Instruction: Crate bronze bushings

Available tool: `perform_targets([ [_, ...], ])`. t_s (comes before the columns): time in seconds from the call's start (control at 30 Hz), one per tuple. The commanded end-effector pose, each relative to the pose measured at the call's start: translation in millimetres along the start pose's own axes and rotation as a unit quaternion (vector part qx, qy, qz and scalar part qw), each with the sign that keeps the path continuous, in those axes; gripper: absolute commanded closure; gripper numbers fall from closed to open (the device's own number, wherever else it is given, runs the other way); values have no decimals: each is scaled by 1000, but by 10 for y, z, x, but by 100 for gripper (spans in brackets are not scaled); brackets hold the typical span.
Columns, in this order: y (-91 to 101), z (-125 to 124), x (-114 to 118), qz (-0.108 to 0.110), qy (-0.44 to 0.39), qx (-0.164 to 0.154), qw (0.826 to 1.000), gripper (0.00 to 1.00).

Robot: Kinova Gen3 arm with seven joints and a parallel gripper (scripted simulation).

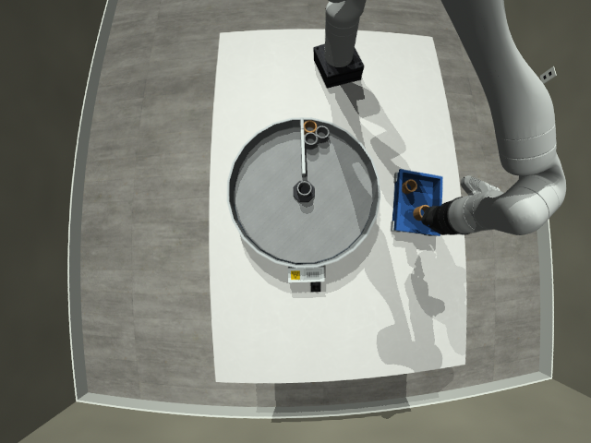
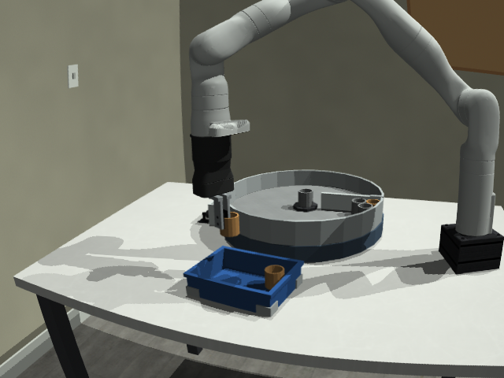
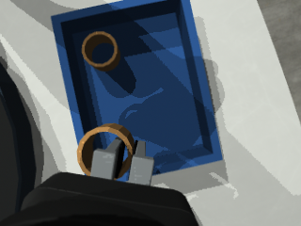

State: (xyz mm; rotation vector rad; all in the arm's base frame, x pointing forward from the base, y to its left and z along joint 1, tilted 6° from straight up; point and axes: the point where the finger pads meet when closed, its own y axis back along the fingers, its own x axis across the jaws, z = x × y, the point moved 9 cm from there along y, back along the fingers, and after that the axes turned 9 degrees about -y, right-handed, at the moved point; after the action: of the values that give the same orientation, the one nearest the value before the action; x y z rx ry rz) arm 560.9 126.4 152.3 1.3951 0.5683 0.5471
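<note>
My gripper (image 3: 129,153) is shut on the wall of a bronze bushing (image 3: 104,150) and holds it above the near end of the blue crate (image 3: 136,85). It also shows in the top view (image 1: 421,211) and the exterior view (image 2: 230,224), well above the crate (image 2: 244,279). A second bronze bushing (image 2: 274,276) stands inside the crate. On the turning table (image 1: 303,190) one bronze bushing (image 1: 310,125) and two steel bushings (image 1: 322,132) (image 1: 311,138) sit by the divider wall near the far rim.
A dark hub (image 1: 304,189) stands at the turning table's centre. The arm's black base (image 1: 338,66) is at the table's far side. A small label plate (image 1: 306,275) sits at the turntable's front.
</note>
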Motion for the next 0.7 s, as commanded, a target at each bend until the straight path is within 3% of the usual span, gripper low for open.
perform_targets([
  [0.0,-108,-6,-6,-2,0,1,1000,100],
  [0.07,-201,-7,-6,-2,0,1,1000,100],
  [0.47,-201,-7,-6,-2,0,1,1000,100],
  [0.67,-435,-11,-6,-2,1,2,1000,100],
])
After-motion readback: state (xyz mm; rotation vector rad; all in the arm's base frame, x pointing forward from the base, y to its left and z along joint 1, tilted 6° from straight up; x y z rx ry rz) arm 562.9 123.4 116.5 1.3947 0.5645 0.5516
